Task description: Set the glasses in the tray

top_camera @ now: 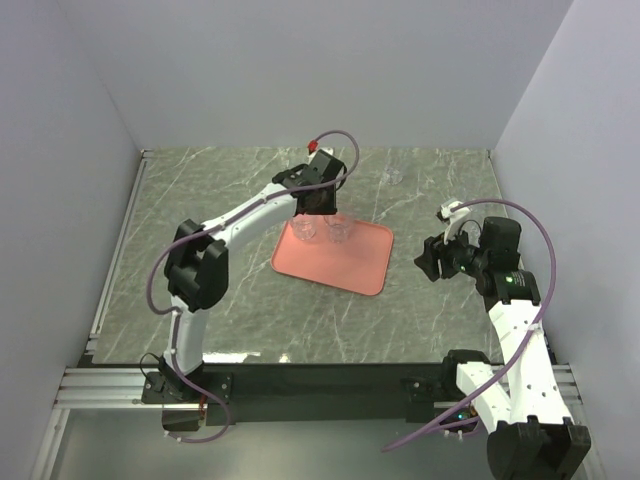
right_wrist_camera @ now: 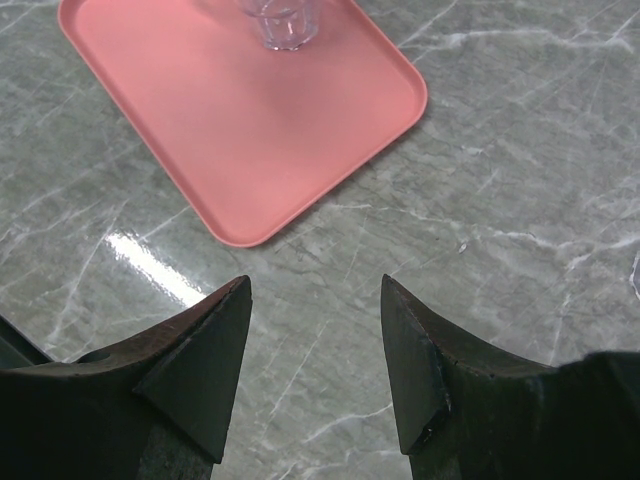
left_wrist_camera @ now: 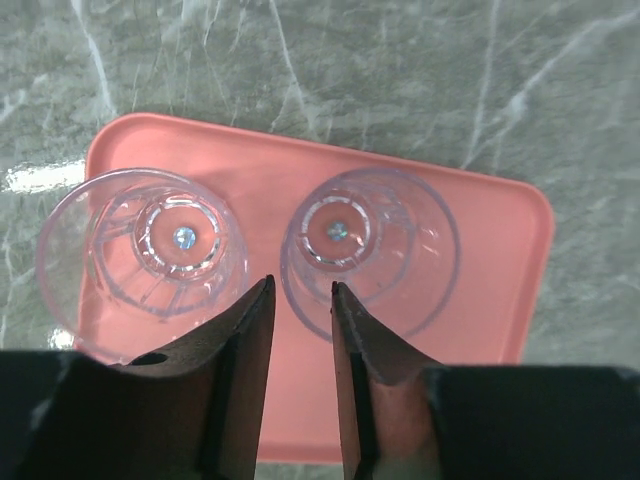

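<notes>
Left gripper: straddling glass rim, fingers slightly parted
Right gripper: hovering open, empty
Handling: likely light, slick, brittle (pinch rim wall)

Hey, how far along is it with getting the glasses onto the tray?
Done: two glasses stand upright on the tray. In hand: the left gripper sits over them, jaws slightly apart around one glass's rim, not pinching. Left: at least one faint glass on the far table; the right gripper hangs open, empty.
</notes>
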### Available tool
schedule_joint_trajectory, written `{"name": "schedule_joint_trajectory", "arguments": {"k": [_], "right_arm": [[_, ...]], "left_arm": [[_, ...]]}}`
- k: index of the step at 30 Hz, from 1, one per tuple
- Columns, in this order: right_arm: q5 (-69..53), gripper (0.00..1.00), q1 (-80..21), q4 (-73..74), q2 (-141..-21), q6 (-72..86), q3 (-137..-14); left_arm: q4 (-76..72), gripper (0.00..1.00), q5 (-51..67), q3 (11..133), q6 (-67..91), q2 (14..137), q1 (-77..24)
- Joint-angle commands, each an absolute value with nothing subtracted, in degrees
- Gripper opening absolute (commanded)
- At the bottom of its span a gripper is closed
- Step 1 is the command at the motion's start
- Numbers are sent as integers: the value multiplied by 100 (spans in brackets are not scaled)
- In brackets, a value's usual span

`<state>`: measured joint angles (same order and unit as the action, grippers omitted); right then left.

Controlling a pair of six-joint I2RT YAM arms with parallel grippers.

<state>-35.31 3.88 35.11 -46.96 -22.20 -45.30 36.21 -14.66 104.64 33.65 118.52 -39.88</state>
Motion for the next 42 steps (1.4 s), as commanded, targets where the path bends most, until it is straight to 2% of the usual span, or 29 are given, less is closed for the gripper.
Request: {"name": "schedule_joint_trajectory", "arguments": {"k": [1,6,14,21,27,30,36,42], "right_arm": [[-3516,62,475,3322,-4614,-2250,-4491],[-3489,62,527,3305,-4623,-2241,-4491],[-3314,62,571,3068,-4737,-2110,-4465],[-3138,62,571,3024,-5307,-2013,-4772],[-2778,62,571,2918,-5905,-1706,-5360],[-2506,62,571,2760,-6230,-1381,-5650],[-1725,60,563,2610,-7117,-607,-6449],[-863,58,756,2690,-7987,-18,-7145]], "left_arm": [[3278,35,-1310,10415,3199,10944,-3973],[3103,43,-1099,9915,3015,10346,-3981],[2576,51,-1028,8272,2690,8756,-3745],[2339,80,-1406,6999,2277,7105,-3332],[1917,95,-1907,5926,1952,5918,-3155],[1741,99,-2179,5460,1715,5469,-3120],[1468,99,-2426,4852,1617,4896,-3103],[1556,99,-2734,4843,1591,4843,-3111]]}}
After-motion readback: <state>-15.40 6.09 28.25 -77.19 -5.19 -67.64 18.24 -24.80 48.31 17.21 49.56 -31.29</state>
